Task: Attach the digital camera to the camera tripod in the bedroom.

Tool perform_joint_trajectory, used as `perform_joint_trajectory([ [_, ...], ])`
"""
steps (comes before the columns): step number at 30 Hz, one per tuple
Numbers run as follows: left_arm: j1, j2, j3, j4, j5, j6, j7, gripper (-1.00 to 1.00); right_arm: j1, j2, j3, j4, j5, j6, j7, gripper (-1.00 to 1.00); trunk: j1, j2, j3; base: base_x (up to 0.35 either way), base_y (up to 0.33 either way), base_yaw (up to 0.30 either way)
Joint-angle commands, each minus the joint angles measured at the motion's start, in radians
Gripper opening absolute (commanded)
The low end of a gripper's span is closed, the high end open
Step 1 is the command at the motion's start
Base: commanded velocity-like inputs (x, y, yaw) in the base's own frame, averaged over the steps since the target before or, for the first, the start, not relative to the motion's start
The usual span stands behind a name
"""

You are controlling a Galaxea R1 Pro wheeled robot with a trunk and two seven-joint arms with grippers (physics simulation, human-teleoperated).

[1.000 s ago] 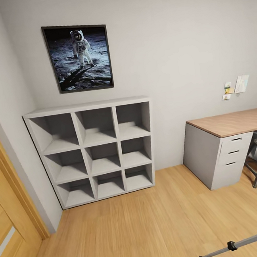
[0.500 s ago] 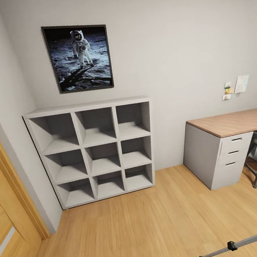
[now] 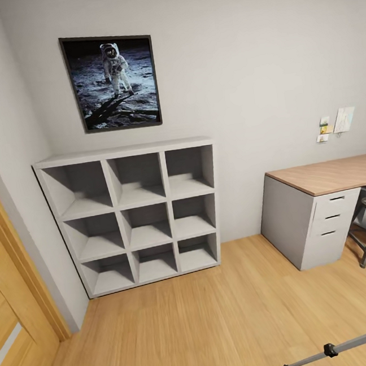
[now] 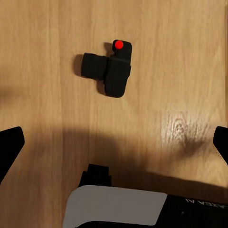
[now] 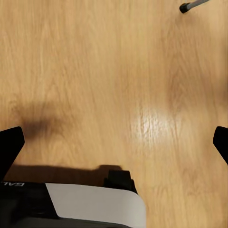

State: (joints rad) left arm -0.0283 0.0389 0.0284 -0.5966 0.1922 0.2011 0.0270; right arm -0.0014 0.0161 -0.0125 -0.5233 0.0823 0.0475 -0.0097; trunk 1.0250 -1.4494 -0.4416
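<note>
Digital camera (image 4: 107, 70): lying on the wood floor (image 4: 180, 57), ahead of the left gripper (image 4: 114, 140), whose jaws stand wide and empty, well apart from it. Camera tripod (image 3: 343, 345): one silver leg showing low across the floor; its foot (image 5: 192, 5) lies ahead of the right gripper (image 5: 114, 140), jaws likewise wide, holding nothing. Cube shelf (image 3: 136, 217), counter (image 3: 332, 174): bare. Status: nothing grasped; pick-up and mounting both remain.

Black fingertips (image 4: 10, 142) at frame edges. White rounded wrist housing (image 4: 114, 206) with small black block on top. Black casing beside, faint grey lettering, unreadable.
</note>
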Motion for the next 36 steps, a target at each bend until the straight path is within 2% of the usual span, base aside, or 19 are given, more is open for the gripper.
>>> perform_joint_trajectory([
  [1, -0.002, 0.000, -0.001, -0.005, 0.010, 0.007, 0.002, 1.00, 0.000, 0.000, -0.001, -0.005, 0.008, 0.007, -0.001, 1.00, 0.000, -0.001, -0.001, 0.000, 0.000, 0.000],
  [13, -0.008, -0.002, -0.013, -0.009, 0.009, 0.004, -0.002, 1.00, 0.000, 0.001, -0.002, -0.016, 0.007, 0.015, -0.001, 1.00, 0.000, -0.001, -0.001, 0.000, 0.000, 0.000],
  [22, -0.008, -0.013, -0.015, -0.006, 0.009, 0.003, 0.005, 1.00, 0.000, 0.001, -0.004, -0.015, 0.005, 0.007, -0.001, 1.00, 0.000, -0.001, -0.001, 0.000, 0.000, 0.000],
  [36, -0.009, -0.016, -0.012, -0.010, 0.009, 0.003, 0.009, 1.00, 0.000, 0.001, -0.011, -0.015, 0.005, 0.005, -0.002, 1.00, 0.004, -0.008, -0.004, 0.000, 0.000, 0.000],
])
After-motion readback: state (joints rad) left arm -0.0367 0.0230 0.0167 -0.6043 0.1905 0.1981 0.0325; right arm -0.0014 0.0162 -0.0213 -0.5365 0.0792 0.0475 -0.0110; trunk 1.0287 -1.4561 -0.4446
